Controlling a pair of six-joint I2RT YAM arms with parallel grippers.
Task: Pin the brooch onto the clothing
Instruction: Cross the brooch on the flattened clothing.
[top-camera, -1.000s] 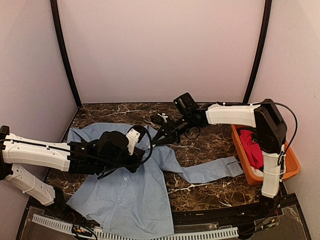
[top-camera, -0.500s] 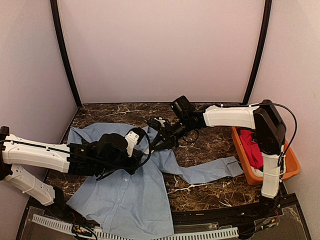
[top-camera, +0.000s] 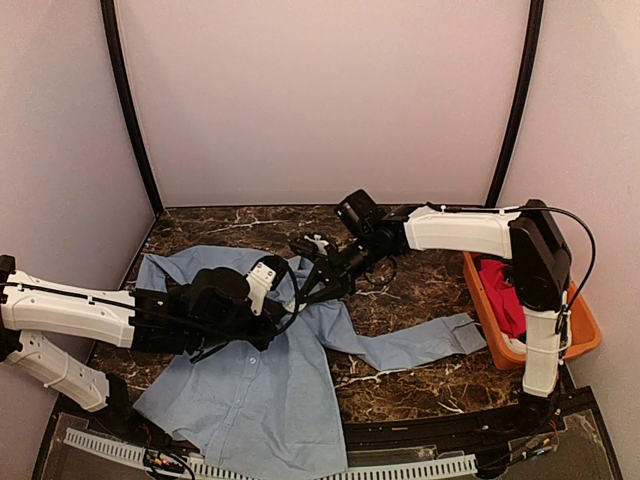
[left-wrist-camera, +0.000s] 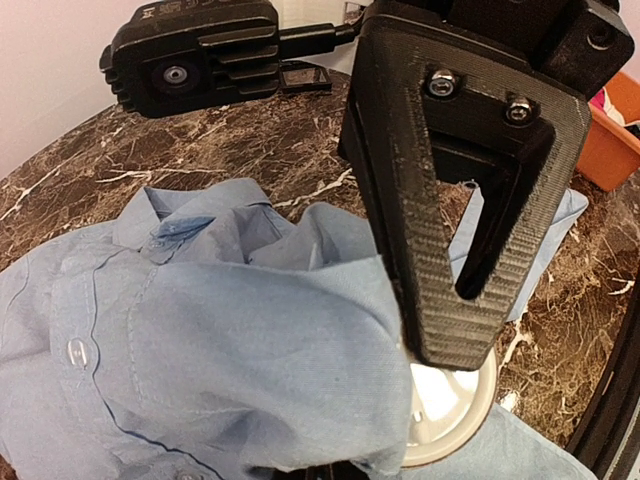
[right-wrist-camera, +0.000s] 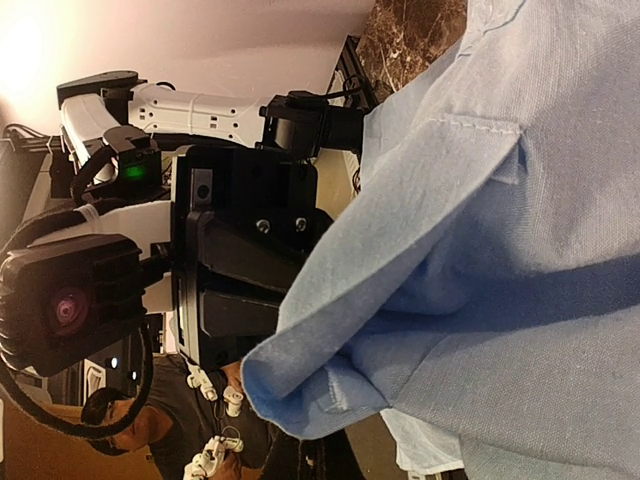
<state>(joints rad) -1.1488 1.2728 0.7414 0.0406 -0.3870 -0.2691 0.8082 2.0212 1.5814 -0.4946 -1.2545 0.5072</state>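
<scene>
The light blue shirt (top-camera: 250, 390) lies spread on the marble table, one sleeve stretched to the right. My left gripper (top-camera: 283, 300) is shut on a raised fold of it near the collar; in the left wrist view one dark finger (left-wrist-camera: 470, 220) presses the bunched cloth (left-wrist-camera: 230, 330). A white round disc, apparently the brooch (left-wrist-camera: 450, 425), shows just under that fingertip, partly covered by the fold. I cannot tell if it is gripped. My right gripper (top-camera: 310, 276) hovers close beside the left one. In the right wrist view the cloth (right-wrist-camera: 500, 250) hides its fingers.
An orange basket (top-camera: 583, 335) with a red garment (top-camera: 505, 290) stands at the table's right edge. Walls close in the back and sides. The left gripper's black body (right-wrist-camera: 240, 290) fills the near space in the right wrist view.
My right gripper has moved slightly toward the front, closer to the left gripper and the raised fold. The left arm has hardly moved, still holding the cloth.
</scene>
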